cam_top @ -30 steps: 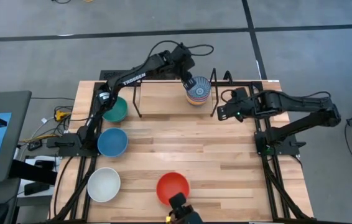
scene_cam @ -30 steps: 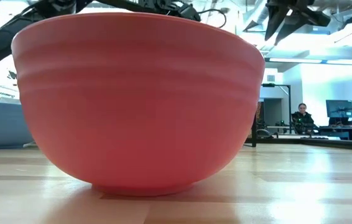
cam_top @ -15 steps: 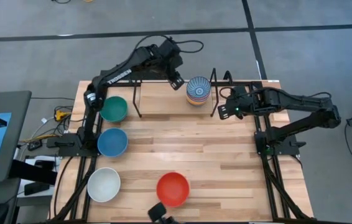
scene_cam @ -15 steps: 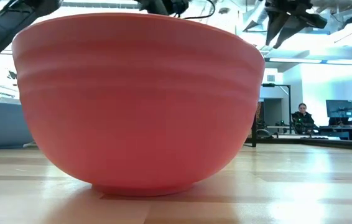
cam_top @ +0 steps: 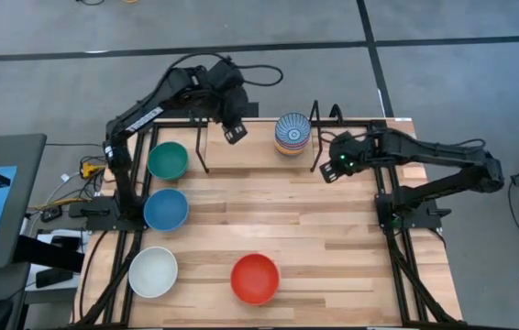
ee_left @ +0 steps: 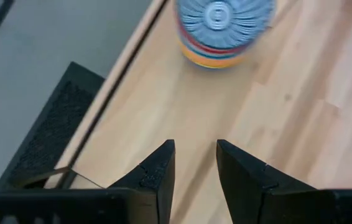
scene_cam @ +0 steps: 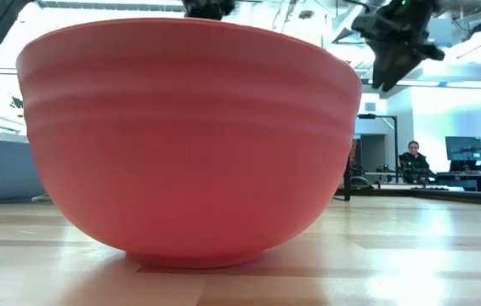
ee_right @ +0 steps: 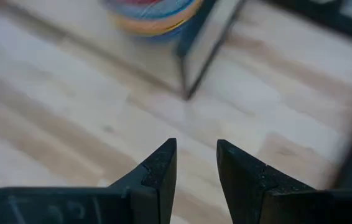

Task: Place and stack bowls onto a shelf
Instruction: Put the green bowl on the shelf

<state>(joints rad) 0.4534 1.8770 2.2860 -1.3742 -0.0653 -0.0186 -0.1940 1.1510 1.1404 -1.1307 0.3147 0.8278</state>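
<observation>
A stack of bowls point(cam_top: 292, 133) with a blue-and-white patterned bowl on top stands on the light-wood shelf point(cam_top: 250, 151), between its two black wire brackets. The stack also shows in the left wrist view point(ee_left: 222, 28) and in the right wrist view point(ee_right: 154, 15). On the tabletop sit a green bowl point(cam_top: 168, 160), a blue bowl point(cam_top: 165, 209), a white bowl point(cam_top: 153, 271) and a red bowl point(cam_top: 255, 279), which fills the low view point(scene_cam: 189, 144). My left gripper point(cam_top: 234, 133) hovers open over the shelf, left of the stack. My right gripper point(cam_top: 333, 170) hangs open just right of the right bracket point(cam_top: 317, 147).
The left bracket point(cam_top: 203, 147) stands between my left gripper and the green bowl. The right bracket's rod point(ee_right: 207, 56) lies just ahead of my right fingers. Bare wood spans the table's middle and right point(cam_top: 333, 247). A person point(scene_cam: 412, 161) sits far behind the table.
My left gripper has drawn away from the top of the stack and moved toward the table's left along the shelf. The stack has stayed in place. My right gripper has dipped a little and turned beside the right bracket.
</observation>
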